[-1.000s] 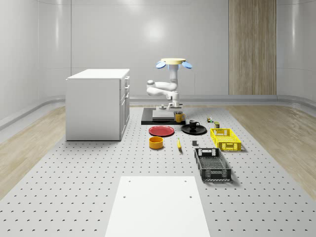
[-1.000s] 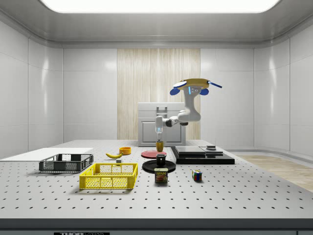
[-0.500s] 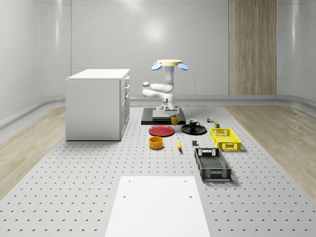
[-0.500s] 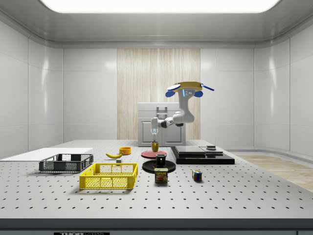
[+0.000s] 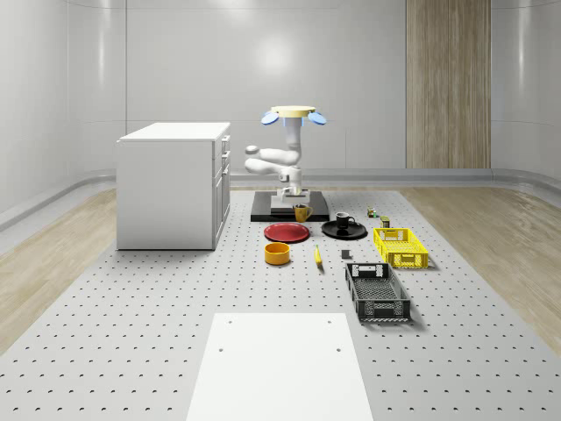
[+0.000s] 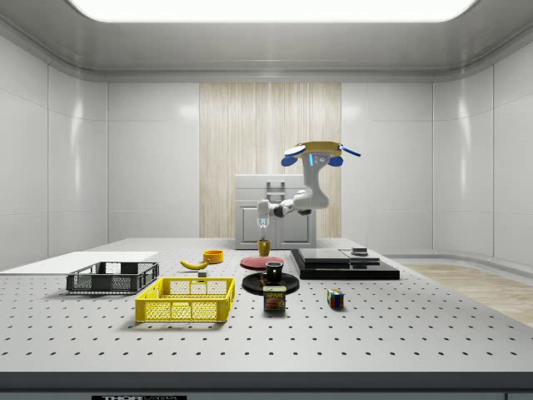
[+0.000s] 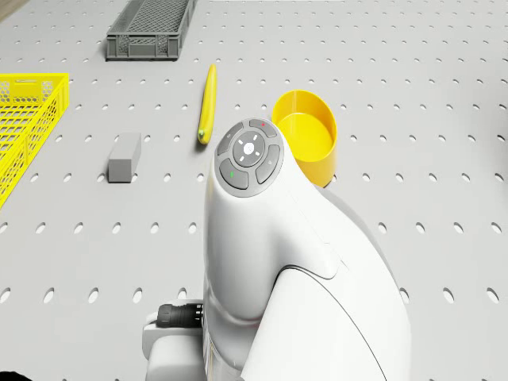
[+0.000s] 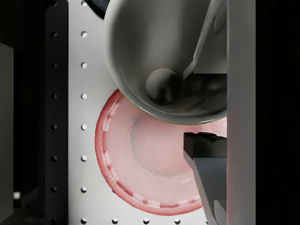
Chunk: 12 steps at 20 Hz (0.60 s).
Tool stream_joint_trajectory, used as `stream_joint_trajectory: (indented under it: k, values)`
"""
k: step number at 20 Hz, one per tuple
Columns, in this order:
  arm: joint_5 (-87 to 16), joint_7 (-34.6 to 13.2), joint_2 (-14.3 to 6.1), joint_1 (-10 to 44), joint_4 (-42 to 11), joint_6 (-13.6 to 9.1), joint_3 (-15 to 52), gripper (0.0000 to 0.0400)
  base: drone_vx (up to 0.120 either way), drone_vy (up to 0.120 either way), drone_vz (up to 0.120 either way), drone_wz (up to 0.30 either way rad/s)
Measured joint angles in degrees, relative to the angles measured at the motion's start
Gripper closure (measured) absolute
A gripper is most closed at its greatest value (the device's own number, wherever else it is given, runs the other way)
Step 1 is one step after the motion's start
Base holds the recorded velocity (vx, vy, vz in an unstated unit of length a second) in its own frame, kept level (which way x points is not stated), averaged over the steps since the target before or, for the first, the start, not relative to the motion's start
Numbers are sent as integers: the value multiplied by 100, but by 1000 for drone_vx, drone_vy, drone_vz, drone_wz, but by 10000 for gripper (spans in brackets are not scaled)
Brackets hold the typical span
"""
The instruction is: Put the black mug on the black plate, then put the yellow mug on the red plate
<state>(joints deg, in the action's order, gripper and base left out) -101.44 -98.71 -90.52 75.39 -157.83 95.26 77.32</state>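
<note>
We log the gripper [image 5: 300, 203] grasping the yellow mug [image 5: 301, 212], frame centre; wrist view adds the red plate [image 8: 140, 168] beneath; drone [image 5: 293, 114] hovering above.

This is a robot test lab, rendered in a simulator. The table top is a wide grey perforated board [image 5: 131, 333] with evenly spaced holes, like an optical bench. Plain glossy wall panels [image 5: 175, 79] curve around the room, with one strip of wood panelling [image 5: 447, 83] and a broad ceiling light [image 6: 266, 8]. A white cabinet [image 5: 171, 184] stands alone, and loose test props lie about: crates, plates, a banana, a can.
</note>
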Motion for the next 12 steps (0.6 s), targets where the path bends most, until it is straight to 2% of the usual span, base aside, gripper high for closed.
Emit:
stream_joint_trajectory:
  k: [12]
  values:
    - [3, -1, -7, 2, 0, 7, 0, 290, 0, -117, 0, 0]
